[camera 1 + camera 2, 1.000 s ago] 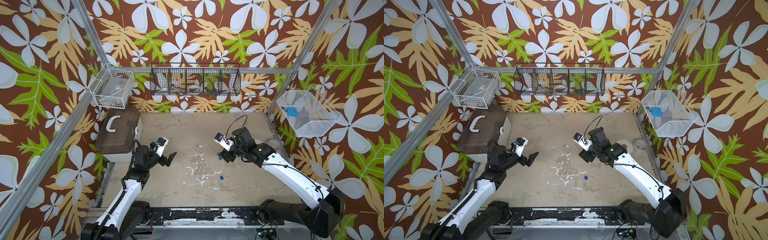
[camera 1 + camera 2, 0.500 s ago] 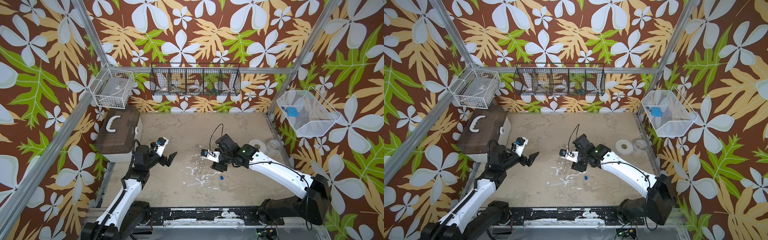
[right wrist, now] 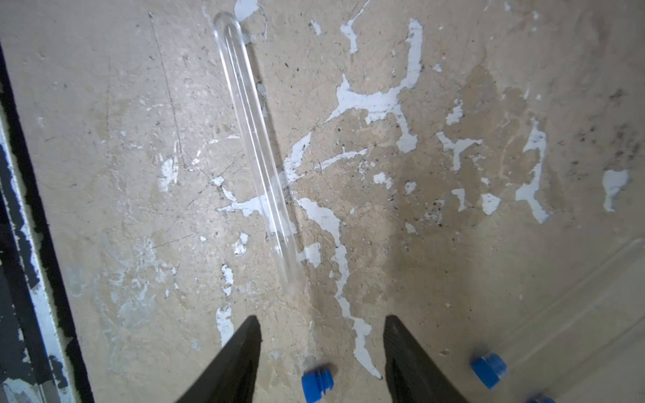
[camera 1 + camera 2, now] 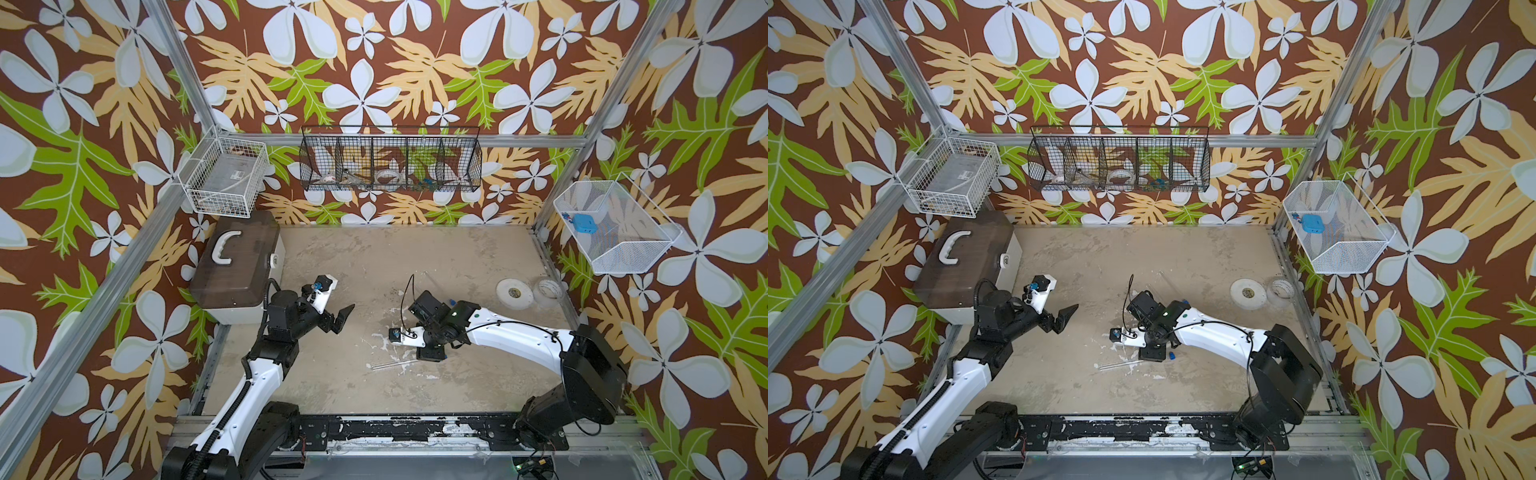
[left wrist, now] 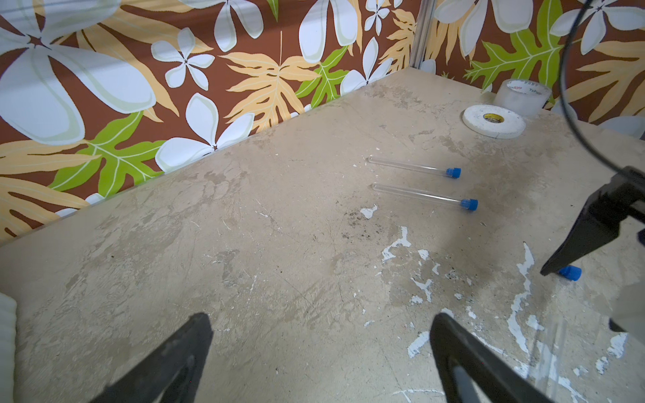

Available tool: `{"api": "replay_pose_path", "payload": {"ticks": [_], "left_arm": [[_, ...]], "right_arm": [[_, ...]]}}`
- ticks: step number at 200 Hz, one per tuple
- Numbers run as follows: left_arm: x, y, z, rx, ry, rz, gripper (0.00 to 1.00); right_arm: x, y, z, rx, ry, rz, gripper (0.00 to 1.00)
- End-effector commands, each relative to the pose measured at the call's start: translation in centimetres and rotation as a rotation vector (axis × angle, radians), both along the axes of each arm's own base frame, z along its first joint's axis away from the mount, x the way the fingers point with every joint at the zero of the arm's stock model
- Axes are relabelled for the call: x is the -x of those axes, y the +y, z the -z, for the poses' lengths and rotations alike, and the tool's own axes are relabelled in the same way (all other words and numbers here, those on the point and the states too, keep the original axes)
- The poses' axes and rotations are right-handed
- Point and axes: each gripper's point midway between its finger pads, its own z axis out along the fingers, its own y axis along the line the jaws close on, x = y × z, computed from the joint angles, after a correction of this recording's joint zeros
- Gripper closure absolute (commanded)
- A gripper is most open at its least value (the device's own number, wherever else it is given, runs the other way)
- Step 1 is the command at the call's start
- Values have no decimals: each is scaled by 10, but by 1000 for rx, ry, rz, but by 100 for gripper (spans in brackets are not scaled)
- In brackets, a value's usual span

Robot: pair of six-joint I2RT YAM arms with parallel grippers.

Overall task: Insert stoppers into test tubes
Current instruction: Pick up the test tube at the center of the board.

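- **Right end effector** [image 3: 323,319]: released. The jaws are still above the tabletop, and the loose stopper [image 3: 317,382] lies beside them, not between them.
- **Open test tube** [image 3: 258,157]: lies flat at that end effector's 9 o'clock, probably the plug's destination.
- **Stoppered test tubes** [image 5: 412,165]: two, flat at its 12 o'clock, apparently finished.
- **Left end effector** [image 5: 321,321]: spread wide and empty, at the tabletop's 9 o'clock.
- **Tabletop** [image 5: 244,244]: beige, chipped white. Tape rolls [image 5: 494,120] sit at 2 o'clock, and the walls are floral.

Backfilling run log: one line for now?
stoppered tubes: two | open tube: on table | loose stopper: on table beside right gripper, ungrasped | left gripper: open, empty
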Motion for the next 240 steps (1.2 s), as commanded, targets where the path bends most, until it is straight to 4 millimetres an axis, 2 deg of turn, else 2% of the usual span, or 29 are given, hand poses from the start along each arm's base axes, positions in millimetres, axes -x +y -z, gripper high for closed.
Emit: {"api": "replay_pose_path", "payload": {"ticks": [1,26,79,134,161,240], "left_arm": [[-1,0,-5,2,-23,0,0],[1,-1,-5,2,-8,10,0],[1,-3,-4,8,-3,15,0],[-1,-1,-5,2,-7,3,0],[0,-2,-5,10,-9,11,0],[-1,0,-5,2,-17,0,0]], "right_arm": [[6,7,8,12,22,-15,43],[11,8,21,47,52,-22,45],[12,8,34,73,57,-23,50],[14,12,50,110,80,-18,65],[13,10,52,127,79,-17,71],[10,10,52,126,62,-8,79]]}}
